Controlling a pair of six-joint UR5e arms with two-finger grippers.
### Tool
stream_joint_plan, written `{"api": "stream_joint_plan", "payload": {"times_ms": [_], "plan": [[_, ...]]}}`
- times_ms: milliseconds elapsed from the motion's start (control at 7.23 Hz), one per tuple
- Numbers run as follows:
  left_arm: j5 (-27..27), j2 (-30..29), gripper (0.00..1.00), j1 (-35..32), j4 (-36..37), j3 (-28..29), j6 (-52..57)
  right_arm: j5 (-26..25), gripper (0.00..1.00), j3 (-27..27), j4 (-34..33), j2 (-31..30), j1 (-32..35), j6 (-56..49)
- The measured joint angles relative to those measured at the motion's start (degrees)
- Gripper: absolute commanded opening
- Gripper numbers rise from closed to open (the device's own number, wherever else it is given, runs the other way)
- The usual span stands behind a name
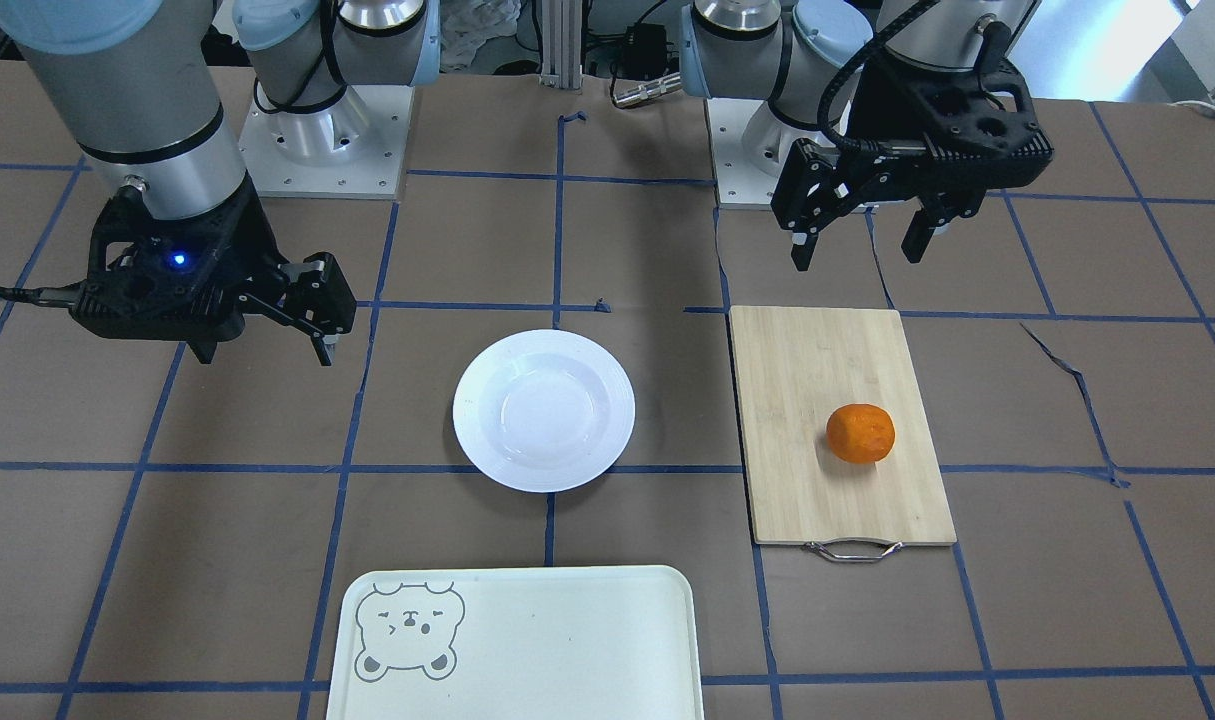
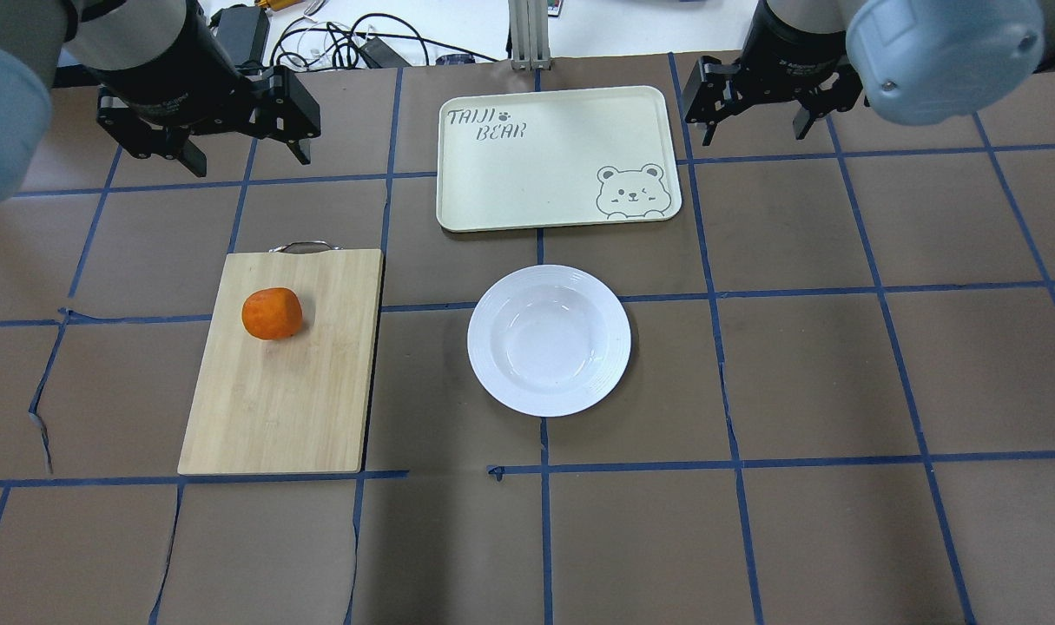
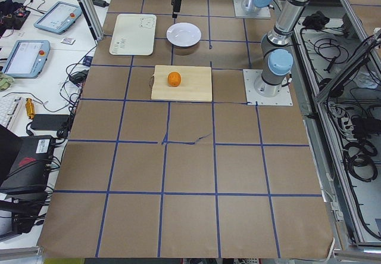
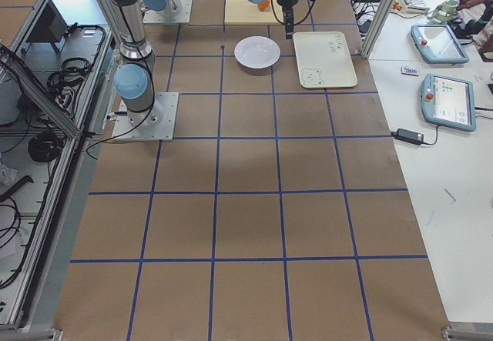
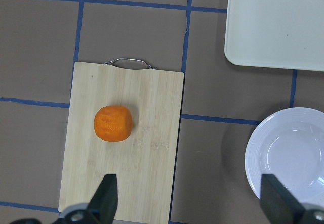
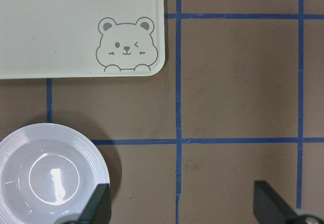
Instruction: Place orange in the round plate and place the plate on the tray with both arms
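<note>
The orange (image 1: 860, 433) (image 2: 272, 313) (image 5: 113, 123) lies on a bamboo cutting board (image 1: 817, 370). An empty white round plate (image 1: 544, 410) (image 2: 549, 340) (image 6: 50, 176) sits at the table's middle. Just beyond it, on the side away from the robot, lies the cream tray (image 1: 567, 640) (image 2: 544, 165) with its bear drawing. My left gripper (image 1: 857, 255) (image 2: 247, 158) (image 5: 190, 198) hangs open and empty above the table, near the board's end without the handle. My right gripper (image 1: 265, 355) (image 2: 755, 134) (image 6: 183, 204) hangs open and empty too, off to the plate's side.
The cutting board (image 2: 293, 391) has a metal handle (image 1: 853, 549) at its end away from the robot. Brown paper with blue tape lines covers the table. Tablets and cables (image 3: 36, 43) lie on a side bench past the table's edge.
</note>
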Motion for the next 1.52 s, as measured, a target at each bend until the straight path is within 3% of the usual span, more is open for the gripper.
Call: {"api": "stream_joint_plan", "payload": {"times_ms": [830, 1245, 1521], "plan": [[0.14, -2.14, 1.0, 0.76, -0.15, -1.62, 0.99, 0.03, 1.0, 0.1, -0.37, 0.07, -0.32, 0.69], [0.66, -6.43, 1.0, 6.56, 6.27, -12.09, 3.5, 0.08, 1.0, -0.19, -1.18, 0.01, -0.42, 3.22], [2.93, -11.48, 1.0, 9.66, 10.01, -15.43, 7.56, 0.25, 1.0, -0.17, -1.19, -0.07, -0.39, 3.86]]}}
